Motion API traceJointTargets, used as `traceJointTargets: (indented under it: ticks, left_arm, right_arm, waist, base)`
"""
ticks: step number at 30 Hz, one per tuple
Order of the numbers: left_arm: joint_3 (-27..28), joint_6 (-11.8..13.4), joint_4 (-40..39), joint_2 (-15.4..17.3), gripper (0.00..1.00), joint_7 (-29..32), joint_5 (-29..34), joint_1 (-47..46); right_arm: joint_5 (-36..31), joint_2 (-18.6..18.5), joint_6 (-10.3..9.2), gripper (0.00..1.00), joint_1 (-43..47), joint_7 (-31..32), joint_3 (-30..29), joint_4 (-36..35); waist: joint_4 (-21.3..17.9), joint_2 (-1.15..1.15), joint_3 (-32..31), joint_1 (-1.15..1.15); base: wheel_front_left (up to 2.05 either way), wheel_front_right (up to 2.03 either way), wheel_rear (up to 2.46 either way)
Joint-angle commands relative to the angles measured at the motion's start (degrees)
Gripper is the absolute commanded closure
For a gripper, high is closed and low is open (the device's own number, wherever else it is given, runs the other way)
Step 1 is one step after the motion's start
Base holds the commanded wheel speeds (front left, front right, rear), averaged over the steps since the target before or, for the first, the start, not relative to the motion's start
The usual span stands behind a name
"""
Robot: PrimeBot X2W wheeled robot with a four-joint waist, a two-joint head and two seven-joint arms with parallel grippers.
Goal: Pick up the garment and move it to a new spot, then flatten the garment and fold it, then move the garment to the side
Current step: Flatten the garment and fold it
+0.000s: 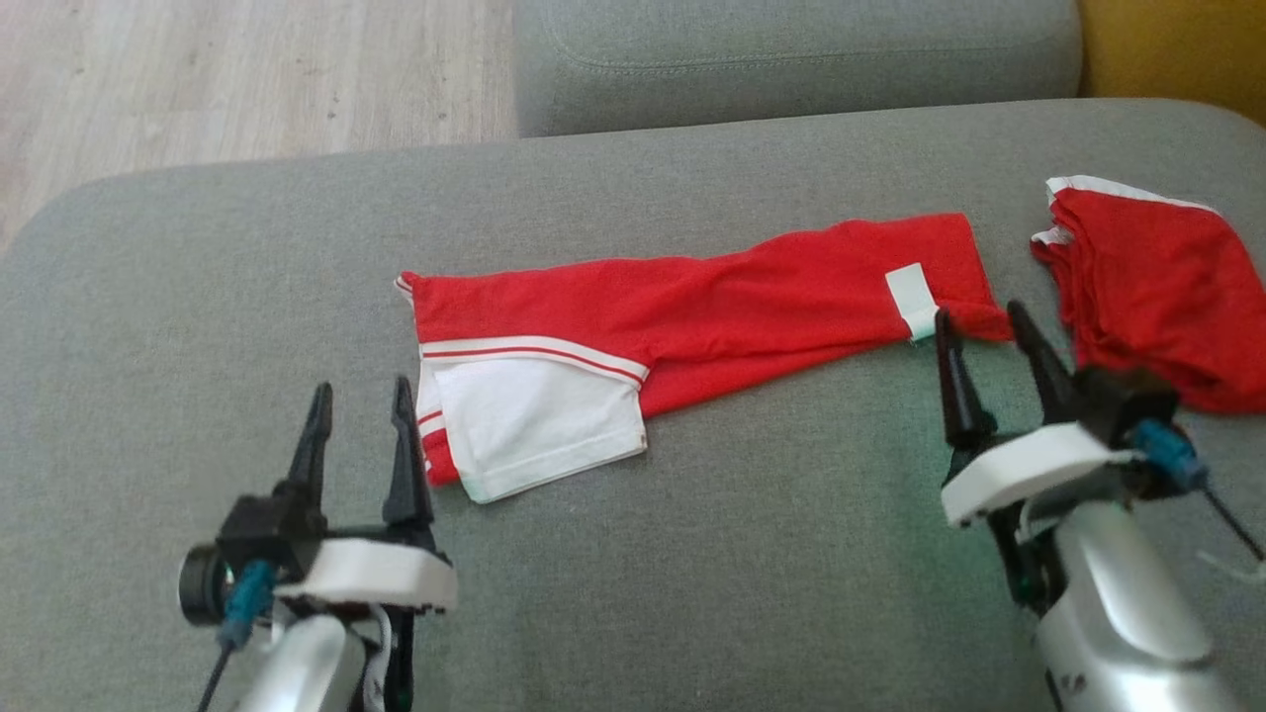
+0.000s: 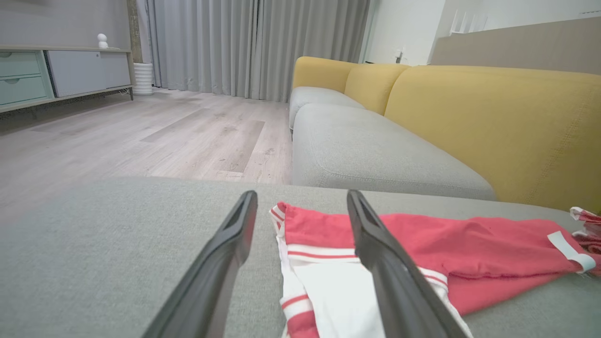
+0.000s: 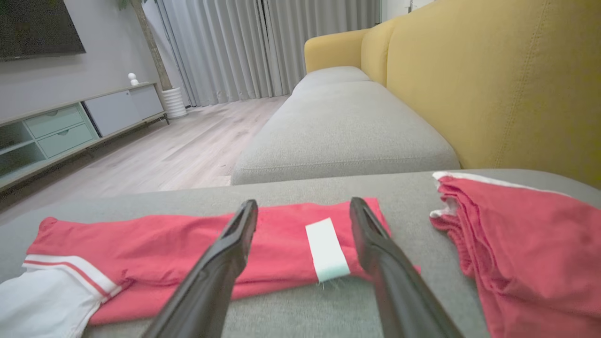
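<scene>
A red garment (image 1: 712, 307) with white panels and stripes lies folded into a long band across the grey sofa cushion (image 1: 247, 297). Its white part (image 1: 534, 415) is at the left end and a white label (image 1: 912, 297) sits near the right end. My left gripper (image 1: 361, 396) is open at the garment's left end, its tips beside the striped edge (image 2: 286, 244). At the right end my right gripper (image 1: 979, 321) stands open, its fingers on either side of the label (image 3: 326, 249). Neither holds anything.
A second red garment (image 1: 1157, 287) with white trim lies bunched at the cushion's right edge (image 3: 526, 253). Beyond are another grey seat cushion (image 1: 791, 59), the yellow sofa back (image 2: 493, 122) and wood floor (image 1: 247, 79) to the left.
</scene>
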Motion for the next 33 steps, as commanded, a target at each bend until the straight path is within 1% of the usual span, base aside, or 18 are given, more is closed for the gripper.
traceJointTargets:
  ticks: [1,5,7,10,15,19,26,30,33]
  left_arm:
    - [3.2,-0.58,-1.89,0.05,0.0,-0.53,1.14,-1.75]
    - [5.1,-2.87,-1.23,-1.97,0.0,-0.53,3.57,-0.74]
    - [5.54,-3.37,-1.14,-2.39,0.0,-0.53,4.11,-0.82]
    - [6.44,-5.03,-0.67,-3.5,0.0,-0.53,5.58,-1.61]
    - [7.37,-7.16,0.41,-5.12,0.0,-0.53,7.66,-4.33]
    - [7.56,-8.53,1.34,-6.42,0.0,-0.53,8.97,-6.45]
    - [7.28,-10.27,2.53,-8.14,0.0,-0.53,10.81,-9.2]
    - [7.54,-10.81,2.67,-8.66,0.0,-0.53,11.3,-10.17]
    - [7.79,-11.05,2.76,-8.9,0.0,-0.53,11.58,-10.72]
  right_arm:
    - [-1.15,0.59,-0.05,0.0,-0.96,-0.62,0.67,-2.3]
    - [-2.77,1.54,-0.05,0.0,0.12,-0.1,-0.18,-3.31]
    - [-3.04,1.59,-0.05,0.0,0.01,0.21,-0.39,-3.58]
    - [-3.88,1.28,-0.05,0.0,-1.04,1.52,-1.22,-4.11]
    - [-5.2,0.48,-0.05,0.0,-5.34,4.73,-5.32,-3.05]
    - [-6.66,0.09,-0.05,0.0,-10.43,8.01,-11.41,1.4]
    - [-13.31,-0.42,-0.05,0.0,-18.06,10.78,-22.68,12.09]
    - [-16.9,-0.4,-0.05,0.0,-20.49,11.76,-26.44,17.35]
    - [-18.47,-0.08,-0.05,0.0,-21.63,12.33,-27.26,20.46]
  waist:
    - [0.08,0.0,-0.06,0.01]
    - [0.41,0.0,0.39,0.01]
    - [0.53,0.0,0.76,0.01]
    - [1.06,0.0,2.26,0.01]
    - [2.45,0.0,6.0,0.01]
    - [3.76,0.0,9.15,0.01]
    - [5.91,0.0,12.83,0.01]
    - [6.63,0.0,14.08,0.01]
    - [6.87,0.0,14.65,0.01]
  base:
    - [0.0,0.0,0.0]
    - [0.0,0.0,0.0]
    - [0.0,0.0,0.0]
    - [0.0,0.0,0.0]
    - [0.0,0.0,0.0]
    - [0.0,0.0,0.0]
    - [0.0,0.0,0.0]
    - [0.0,0.0,0.0]
    - [0.0,0.0,0.0]
